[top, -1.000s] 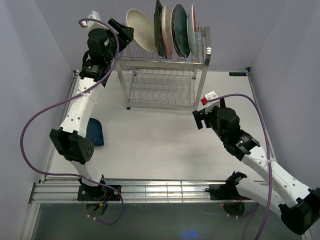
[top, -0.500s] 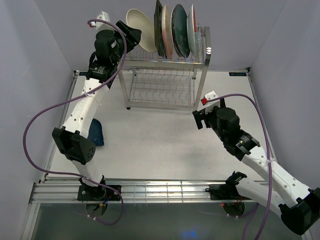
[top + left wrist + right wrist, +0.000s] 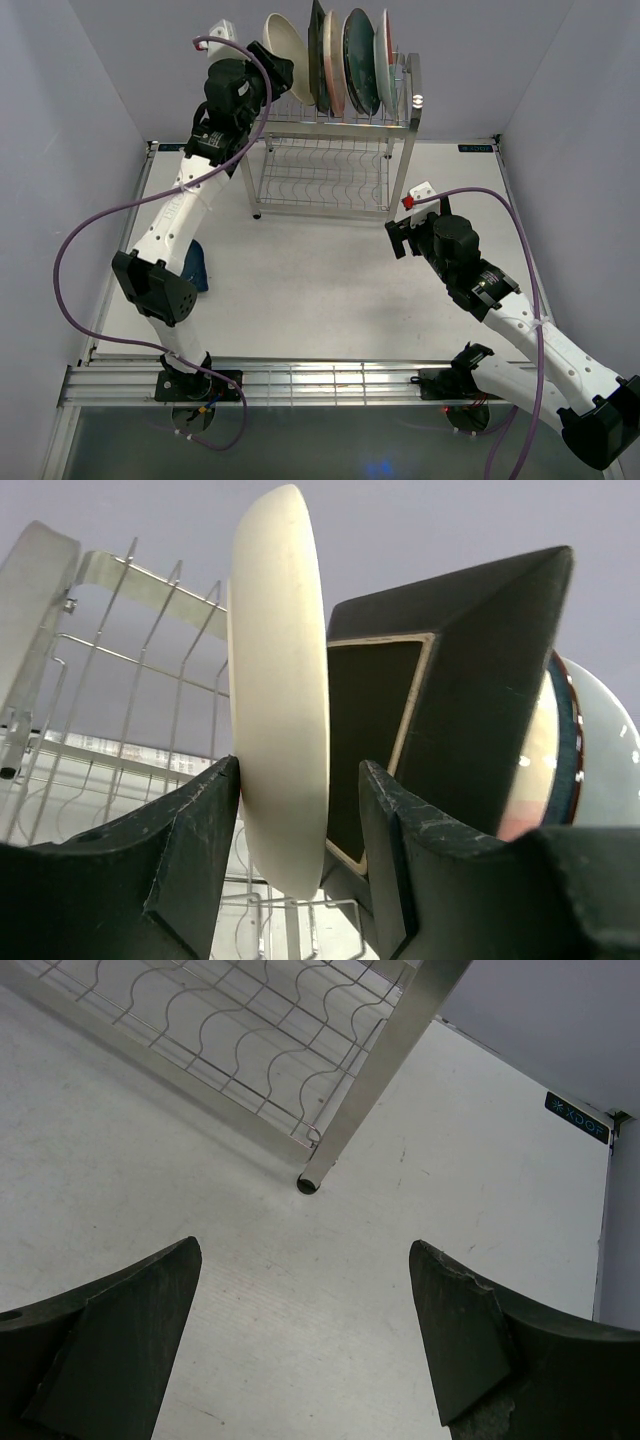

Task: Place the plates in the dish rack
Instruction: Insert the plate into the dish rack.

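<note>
The left gripper (image 3: 298, 770) straddles the cream plate (image 3: 280, 680), its fingers apart with a gap on one side. The plate stands on edge at the left end of the dish rack (image 3: 325, 125), on the top tier. It still leans left; a second ago it leaned further. The right gripper (image 3: 305, 1250) gapes wide, unmoved.
</note>
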{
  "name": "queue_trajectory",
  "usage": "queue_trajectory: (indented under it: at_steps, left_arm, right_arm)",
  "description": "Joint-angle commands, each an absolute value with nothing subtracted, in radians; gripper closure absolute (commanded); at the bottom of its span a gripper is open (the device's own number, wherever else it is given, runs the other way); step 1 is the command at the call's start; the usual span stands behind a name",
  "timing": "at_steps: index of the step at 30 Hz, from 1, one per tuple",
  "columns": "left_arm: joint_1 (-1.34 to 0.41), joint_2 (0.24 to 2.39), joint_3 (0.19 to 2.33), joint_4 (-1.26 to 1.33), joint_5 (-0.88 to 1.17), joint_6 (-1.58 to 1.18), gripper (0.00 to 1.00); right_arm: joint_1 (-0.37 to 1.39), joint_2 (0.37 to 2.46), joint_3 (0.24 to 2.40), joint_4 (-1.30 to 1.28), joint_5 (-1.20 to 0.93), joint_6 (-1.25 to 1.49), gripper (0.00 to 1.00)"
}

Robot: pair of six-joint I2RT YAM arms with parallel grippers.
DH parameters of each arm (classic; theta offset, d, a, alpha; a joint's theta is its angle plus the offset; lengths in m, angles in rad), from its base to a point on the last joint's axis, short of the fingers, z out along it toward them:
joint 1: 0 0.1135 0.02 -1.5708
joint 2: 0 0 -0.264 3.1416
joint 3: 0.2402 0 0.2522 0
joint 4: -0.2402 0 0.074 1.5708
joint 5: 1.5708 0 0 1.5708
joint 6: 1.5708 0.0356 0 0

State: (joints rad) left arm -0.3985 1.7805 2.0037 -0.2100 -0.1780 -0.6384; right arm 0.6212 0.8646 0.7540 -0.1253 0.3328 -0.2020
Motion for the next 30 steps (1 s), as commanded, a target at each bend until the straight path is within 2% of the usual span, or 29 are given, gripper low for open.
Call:
queue_trajectory:
  at_steps: [1, 12, 30]
  left_arm:
    - [-0.436, 1.766, 2.055, -0.206, -0.202, -0.592, 0.39]
    - [-0.506, 1.793, 2.112, -0.218, -0.273, -0.514, 0.38]
    - [-0.509, 1.782, 2.106, -0.273, -0.356, -0.463, 0.36]
  right_arm:
    - [0.617, 0.853, 0.759, -0.112, 0.333, -0.202, 0.10]
    - [0.617, 0.854, 0.759, -0.110, 0.331, -0.202, 0.10]
    - [0.618, 0.864, 0.762, -0.117, 0.327, -0.201, 0.10]
